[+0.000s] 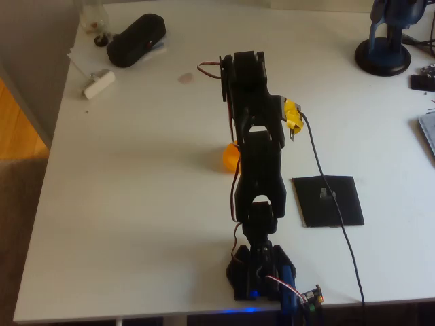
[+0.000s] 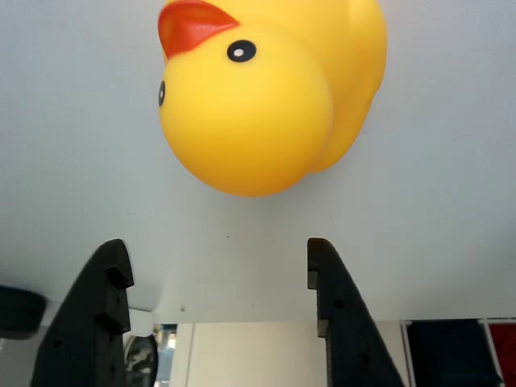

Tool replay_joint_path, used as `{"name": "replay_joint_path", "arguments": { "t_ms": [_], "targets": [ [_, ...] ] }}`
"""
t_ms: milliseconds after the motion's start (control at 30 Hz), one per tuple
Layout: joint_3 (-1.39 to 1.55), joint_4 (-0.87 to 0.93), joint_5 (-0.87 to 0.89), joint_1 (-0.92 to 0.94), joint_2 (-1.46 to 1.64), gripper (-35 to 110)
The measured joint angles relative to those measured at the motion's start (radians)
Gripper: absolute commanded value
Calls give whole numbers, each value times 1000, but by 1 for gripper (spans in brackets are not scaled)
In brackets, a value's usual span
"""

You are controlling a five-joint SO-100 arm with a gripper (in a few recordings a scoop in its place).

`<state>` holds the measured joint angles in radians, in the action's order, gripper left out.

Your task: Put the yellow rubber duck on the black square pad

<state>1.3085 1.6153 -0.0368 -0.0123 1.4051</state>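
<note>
On the white desk (image 1: 136, 204) the duck (image 2: 266, 89) sits just left of the arm (image 1: 258, 170) in the overhead view, apart from the black pad (image 1: 327, 200) on the right, hand (image 2: 218, 266) wide open and empty, pouch (image 1: 136, 39) far back.

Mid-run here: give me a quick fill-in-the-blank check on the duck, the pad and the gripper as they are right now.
1. In the wrist view the gripper has its jaws ____.
2. The yellow rubber duck sits on the white ____, not on the black square pad.
3. In the overhead view the pad lies to the ____ of the arm.

Missing words: open; table; right
</note>
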Motion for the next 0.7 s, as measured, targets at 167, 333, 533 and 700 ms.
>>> {"name": "replay_joint_path", "arguments": {
  "t_ms": [167,333,533,700],
  "targets": [
    [3,0,0,-15,-23,25],
    [3,0,0,-63,-51,25],
    [3,-5,0,-71,-51,25],
    [3,-6,0,-74,-51,25]
  ]
}}
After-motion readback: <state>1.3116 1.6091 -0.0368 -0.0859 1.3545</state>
